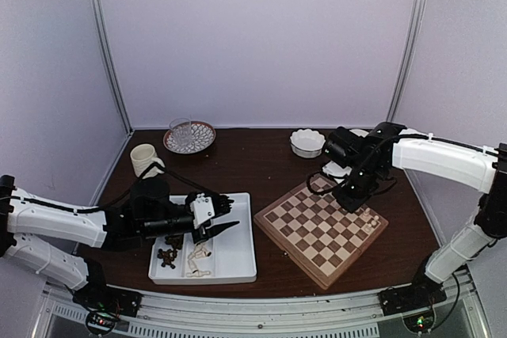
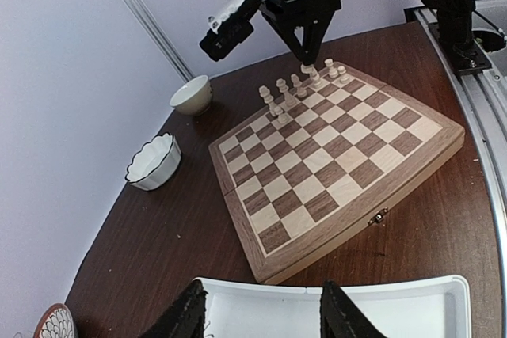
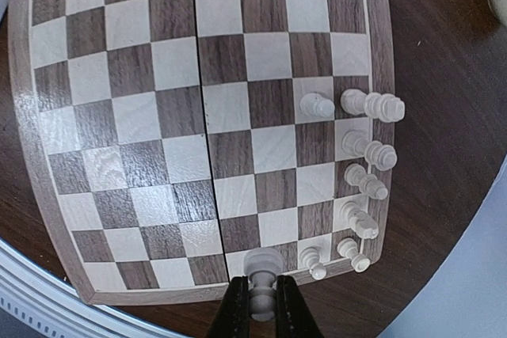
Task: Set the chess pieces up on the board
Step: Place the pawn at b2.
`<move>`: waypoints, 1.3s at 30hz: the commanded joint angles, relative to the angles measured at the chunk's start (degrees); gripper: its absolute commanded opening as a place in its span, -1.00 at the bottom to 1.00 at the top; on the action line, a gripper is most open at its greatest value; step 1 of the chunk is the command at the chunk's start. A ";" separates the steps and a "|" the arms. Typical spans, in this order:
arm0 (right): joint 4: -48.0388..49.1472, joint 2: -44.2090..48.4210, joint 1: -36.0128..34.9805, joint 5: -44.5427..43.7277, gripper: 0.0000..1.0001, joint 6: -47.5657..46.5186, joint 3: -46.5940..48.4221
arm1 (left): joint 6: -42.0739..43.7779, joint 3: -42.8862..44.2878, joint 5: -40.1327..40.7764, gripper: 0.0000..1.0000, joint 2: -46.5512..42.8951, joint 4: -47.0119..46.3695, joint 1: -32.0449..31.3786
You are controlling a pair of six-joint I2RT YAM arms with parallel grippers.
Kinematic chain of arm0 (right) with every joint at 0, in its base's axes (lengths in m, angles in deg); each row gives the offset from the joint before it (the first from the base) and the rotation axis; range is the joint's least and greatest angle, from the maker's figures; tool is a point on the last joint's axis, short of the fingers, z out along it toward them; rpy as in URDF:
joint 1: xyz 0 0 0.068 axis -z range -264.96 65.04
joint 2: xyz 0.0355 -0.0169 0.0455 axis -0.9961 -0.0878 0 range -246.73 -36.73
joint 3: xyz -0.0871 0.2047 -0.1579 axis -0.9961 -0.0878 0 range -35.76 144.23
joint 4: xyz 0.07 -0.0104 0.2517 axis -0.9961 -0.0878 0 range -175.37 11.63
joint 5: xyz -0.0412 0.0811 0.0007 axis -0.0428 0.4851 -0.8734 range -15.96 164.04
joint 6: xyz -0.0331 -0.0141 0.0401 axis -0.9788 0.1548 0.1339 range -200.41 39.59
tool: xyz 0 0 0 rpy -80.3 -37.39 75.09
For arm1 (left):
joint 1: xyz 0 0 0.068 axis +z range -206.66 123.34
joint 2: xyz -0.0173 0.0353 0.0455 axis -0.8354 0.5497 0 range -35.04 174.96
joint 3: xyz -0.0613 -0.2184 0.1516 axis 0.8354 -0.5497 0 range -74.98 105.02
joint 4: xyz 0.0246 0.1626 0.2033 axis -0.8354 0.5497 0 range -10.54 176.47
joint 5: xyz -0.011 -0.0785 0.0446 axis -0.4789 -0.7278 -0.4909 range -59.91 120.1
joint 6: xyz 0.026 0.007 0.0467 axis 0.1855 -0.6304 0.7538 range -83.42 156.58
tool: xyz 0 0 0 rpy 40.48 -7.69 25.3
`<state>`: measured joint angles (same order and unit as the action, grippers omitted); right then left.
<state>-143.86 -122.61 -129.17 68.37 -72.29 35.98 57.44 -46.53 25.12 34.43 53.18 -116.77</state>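
Observation:
The chessboard [image 1: 313, 235] lies right of centre on the table. Several cream chess pieces [image 3: 368, 156] stand along one edge of it. My right gripper [image 3: 262, 294] is shut on a cream piece [image 3: 264, 263] and holds it above the board's squares near that row. This also shows in the left wrist view [image 2: 307, 69]. My left gripper [image 1: 230, 213] is open and empty over the white tray [image 1: 234, 263]. The tray holds dark pieces [image 1: 168, 256] and cream pieces [image 1: 196, 260]. In the left wrist view the board [image 2: 333, 164] lies beyond the tray.
A white scalloped bowl [image 1: 307, 142] and a second bowl [image 2: 192, 94] stand behind the board. A cream cup [image 1: 145, 158] and a patterned plate with a glass [image 1: 188, 137] stand at the back left. White walls enclose the table.

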 commanded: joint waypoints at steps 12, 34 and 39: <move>1.55 1.70 6.16 2.87 -1.00 5.63 -6.41 | -1.32 0.48 0.28 -0.01 -0.94 -1.05 -0.15; 10.50 5.16 8.48 3.12 -1.00 14.69 -15.89 | -3.04 1.39 -0.50 -0.04 -0.76 0.21 -0.14; 10.53 4.15 9.97 3.54 -1.00 14.46 -15.58 | -3.54 1.18 0.34 -0.04 -1.04 -0.26 -0.16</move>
<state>-134.31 -117.65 -120.23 72.55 -58.47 20.83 55.21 -46.46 25.17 34.04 54.25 -116.77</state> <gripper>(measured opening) 0.099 0.481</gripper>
